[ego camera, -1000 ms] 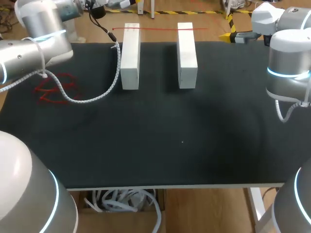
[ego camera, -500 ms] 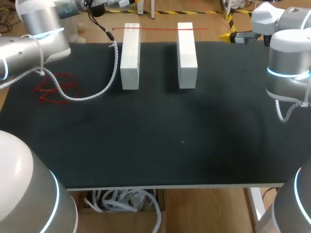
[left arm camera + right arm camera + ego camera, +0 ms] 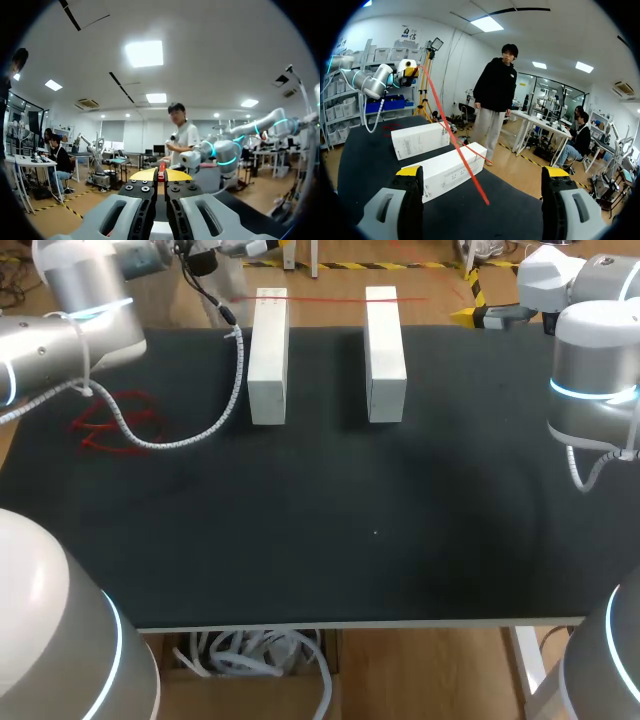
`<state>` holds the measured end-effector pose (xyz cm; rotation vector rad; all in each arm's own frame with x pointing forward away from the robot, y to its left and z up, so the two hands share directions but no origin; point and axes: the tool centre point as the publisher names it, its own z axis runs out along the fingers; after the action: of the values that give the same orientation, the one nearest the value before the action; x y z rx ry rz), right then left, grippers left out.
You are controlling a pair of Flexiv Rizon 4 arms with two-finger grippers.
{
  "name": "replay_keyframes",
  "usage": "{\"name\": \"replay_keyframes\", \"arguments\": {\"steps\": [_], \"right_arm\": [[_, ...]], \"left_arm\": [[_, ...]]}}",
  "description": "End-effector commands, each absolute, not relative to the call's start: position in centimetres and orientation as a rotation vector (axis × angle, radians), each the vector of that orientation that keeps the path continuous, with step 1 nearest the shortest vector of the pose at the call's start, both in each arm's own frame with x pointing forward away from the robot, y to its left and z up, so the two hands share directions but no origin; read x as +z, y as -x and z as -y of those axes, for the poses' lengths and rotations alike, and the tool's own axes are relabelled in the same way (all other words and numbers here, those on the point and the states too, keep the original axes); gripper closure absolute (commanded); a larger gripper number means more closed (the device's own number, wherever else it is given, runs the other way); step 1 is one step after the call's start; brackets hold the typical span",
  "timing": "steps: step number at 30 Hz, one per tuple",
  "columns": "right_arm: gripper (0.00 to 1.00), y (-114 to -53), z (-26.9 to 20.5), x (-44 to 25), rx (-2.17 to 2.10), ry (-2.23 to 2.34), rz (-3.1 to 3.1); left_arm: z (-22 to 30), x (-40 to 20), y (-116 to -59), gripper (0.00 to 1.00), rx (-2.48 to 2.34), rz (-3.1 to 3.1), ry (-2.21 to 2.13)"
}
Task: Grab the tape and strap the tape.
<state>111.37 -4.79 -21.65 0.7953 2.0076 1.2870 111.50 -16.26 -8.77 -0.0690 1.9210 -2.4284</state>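
A thin red tape point(image 3: 330, 298) runs in a straight line across the far ends of two white boxes, the left box point(image 3: 268, 355) and the right box point(image 3: 385, 352). My left gripper point(image 3: 245, 248) is beyond the table's far left edge. In the left wrist view it point(image 3: 161, 174) is shut on the red tape point(image 3: 162, 166). My right gripper point(image 3: 478, 313) stands at the far right, open and holding nothing point(image 3: 482, 172). From there the tape point(image 3: 452, 135) slants from the left gripper point(image 3: 410, 67) over both boxes, and its free end hangs ahead of the right fingers.
A tangle of red tape point(image 3: 115, 420) lies on the black table point(image 3: 350, 530) near its left edge. The left arm's white coiled cable point(image 3: 215, 415) sags onto the table beside the left box.
My left arm has hardly moved, and nor has its cable loop. The right arm and both boxes have stayed still.
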Motion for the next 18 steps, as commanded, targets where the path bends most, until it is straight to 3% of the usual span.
{"name": "replay_keyframes", "arguments": {"steps": [1,18], "right_arm": [[0.0,-111.4,4.9,-21.7,1.29,-0.794,-2.007],[0.0,-111.4,4.9,-21.7,1.29,-0.794,-2.007]], "left_arm": [[16.3,-8.5,-110.9,1.0,-2.416,-1.92,0.086],[17.7,-7.4,-111.4,1.0,-2.488,-1.939,-0.116]]}}
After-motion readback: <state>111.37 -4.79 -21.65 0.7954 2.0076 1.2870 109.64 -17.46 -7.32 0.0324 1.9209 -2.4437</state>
